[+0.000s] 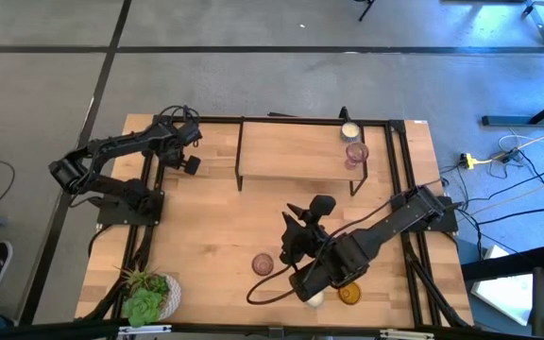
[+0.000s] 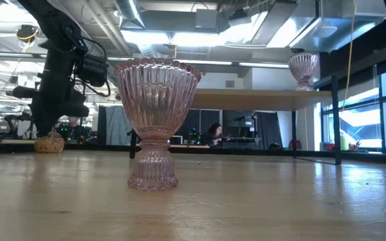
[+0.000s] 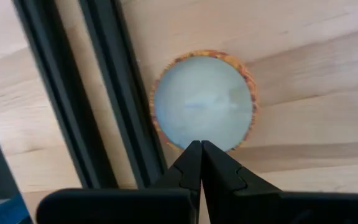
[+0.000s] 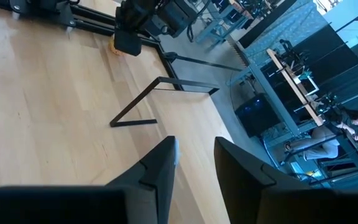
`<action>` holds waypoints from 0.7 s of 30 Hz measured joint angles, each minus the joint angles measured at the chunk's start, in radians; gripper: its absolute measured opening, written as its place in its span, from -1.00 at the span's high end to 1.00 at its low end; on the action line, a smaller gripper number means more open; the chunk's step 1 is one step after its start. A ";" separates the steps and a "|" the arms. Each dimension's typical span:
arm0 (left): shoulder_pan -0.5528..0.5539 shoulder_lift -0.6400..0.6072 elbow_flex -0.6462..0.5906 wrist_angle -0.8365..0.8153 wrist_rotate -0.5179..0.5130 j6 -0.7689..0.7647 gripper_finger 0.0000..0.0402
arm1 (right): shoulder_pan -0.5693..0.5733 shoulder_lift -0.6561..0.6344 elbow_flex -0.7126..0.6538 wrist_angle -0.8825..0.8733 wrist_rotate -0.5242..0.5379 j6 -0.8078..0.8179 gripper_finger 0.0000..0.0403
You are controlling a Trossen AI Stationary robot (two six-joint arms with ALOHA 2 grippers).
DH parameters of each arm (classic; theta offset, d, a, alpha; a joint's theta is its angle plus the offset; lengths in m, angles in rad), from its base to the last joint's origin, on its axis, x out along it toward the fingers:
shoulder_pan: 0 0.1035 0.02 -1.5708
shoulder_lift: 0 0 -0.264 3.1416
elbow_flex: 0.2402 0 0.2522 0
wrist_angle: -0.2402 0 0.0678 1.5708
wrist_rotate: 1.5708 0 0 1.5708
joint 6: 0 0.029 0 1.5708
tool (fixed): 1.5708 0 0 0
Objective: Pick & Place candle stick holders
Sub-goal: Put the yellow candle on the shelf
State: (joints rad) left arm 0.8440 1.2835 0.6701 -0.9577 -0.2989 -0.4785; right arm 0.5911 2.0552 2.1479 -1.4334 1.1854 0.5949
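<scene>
Noted at the far left of the desk (image 1: 206,227), in the corner away from the shelf: leafy green plant (image 1: 149,295) in a white pot, upright.

Further along, near the left arm's base: left tool (image 1: 190,163), pointing straight down, fingers pressed fully together, nothing between them. Directly beneath it, an orange-rimmed pale cup (image 3: 202,102), round, standing on the desk beside two dark rails. Hidden under the tool from above; seen from desk height as a small orange shape (image 2: 49,142) below the tool. Contact between fingertips and cup: cannot tell.

Mid-desk: pinkish ribbed holder (image 1: 263,263), upright on its foot, standing alone, untouched.

Just right of it: right tool (image 1: 300,222), held above the desk between that holder and the shelf, fingers partly apart, gripping nothing; bare wood only in the gap in the right wrist view.

Under the right arm's forearm, by the desk edge: whitish holder (image 1: 314,298), partly covered by the arm, and close beside it an amber holder (image 1: 349,295).

On the raised shelf (image 1: 291,151), at its right end: second whitish holder (image 1: 349,130) and second pinkish holder (image 1: 355,151), close together, both upright.

Beyond the desk, in the room behind: a seated person (image 2: 214,134).
</scene>
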 joint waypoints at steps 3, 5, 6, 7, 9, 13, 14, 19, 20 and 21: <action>0.000 0.000 0.000 0.013 0.006 0.009 0.99 | 0.000 0.000 0.000 0.000 0.000 0.000 0.43; 0.000 0.000 0.000 0.015 0.010 0.009 0.99 | 0.000 0.000 0.000 0.000 -0.001 0.000 0.43; 0.000 0.000 0.000 0.019 0.018 0.009 0.99 | 0.000 0.000 0.000 0.000 -0.003 0.000 0.43; 0.000 0.000 0.000 0.022 0.028 0.009 0.99 | 0.000 0.000 0.000 0.000 -0.004 0.000 0.43; -0.008 0.000 0.000 0.021 0.039 0.010 0.99 | 0.000 0.000 0.000 0.000 -0.007 0.000 0.43; -0.033 0.000 0.000 0.022 0.047 0.009 0.99 | 0.000 0.000 0.000 0.000 -0.008 -0.001 0.43; -0.040 0.000 0.000 0.025 0.056 0.009 0.99 | 0.000 0.000 0.000 0.000 -0.008 -0.001 0.43; -0.084 0.000 0.000 0.075 0.115 0.005 0.99 | 0.000 0.000 0.000 -0.002 -0.008 -0.001 0.43; -0.092 0.000 0.000 0.085 0.126 0.004 0.99 | 0.000 0.000 0.000 -0.003 -0.008 -0.001 0.43; -0.099 0.000 0.000 0.093 0.135 0.004 0.99 | 0.000 0.000 0.000 -0.003 -0.008 -0.001 0.43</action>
State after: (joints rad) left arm 0.7451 1.2835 0.6697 -0.8648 -0.1642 -0.4740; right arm 0.5907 2.0556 2.1475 -1.4368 1.1774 0.5941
